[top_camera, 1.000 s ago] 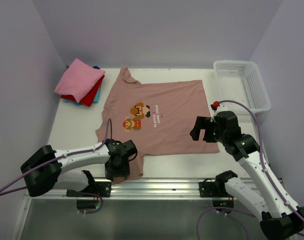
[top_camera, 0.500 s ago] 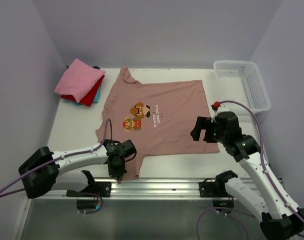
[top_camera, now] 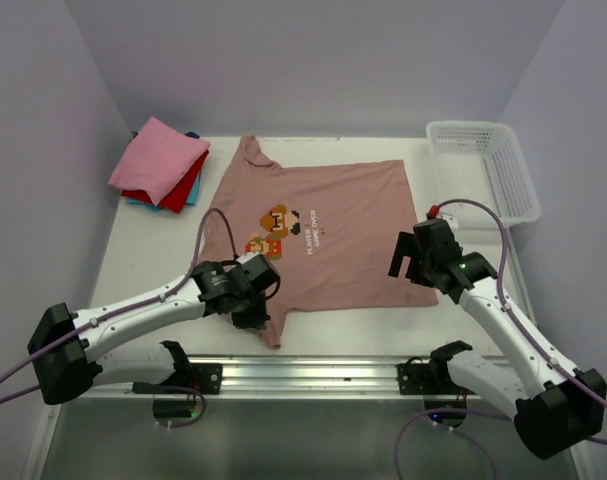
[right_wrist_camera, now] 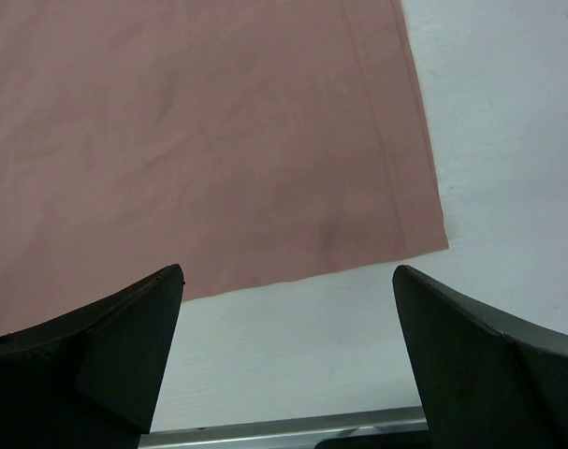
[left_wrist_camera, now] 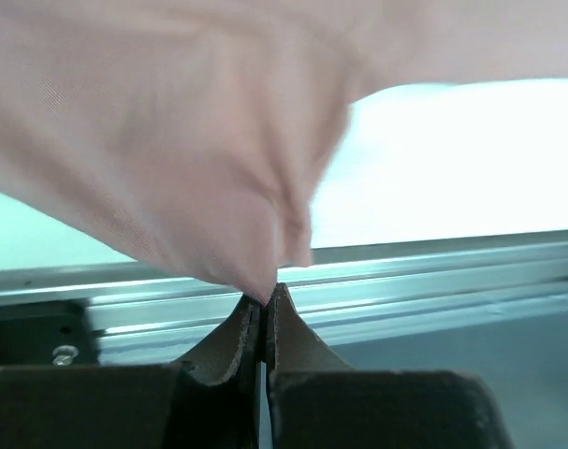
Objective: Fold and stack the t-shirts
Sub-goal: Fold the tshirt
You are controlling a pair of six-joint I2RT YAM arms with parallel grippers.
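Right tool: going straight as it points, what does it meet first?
Likely the hem of the dusty-pink t-shirt near its corner; depth unclear, so the right tool might land on the table beside it.

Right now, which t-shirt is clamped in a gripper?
The dusty-pink t-shirt with the pixel-art print: the left gripper pinches its near sleeve. The others, bright pink on top, lie folded in the far-left stack.

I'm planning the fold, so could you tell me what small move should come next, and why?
Probably lower the right gripper onto the near hem corner of the dusty-pink shirt and close. The left gripper is shut on the near sleeve, while the right hangs open above that corner, holding nothing.
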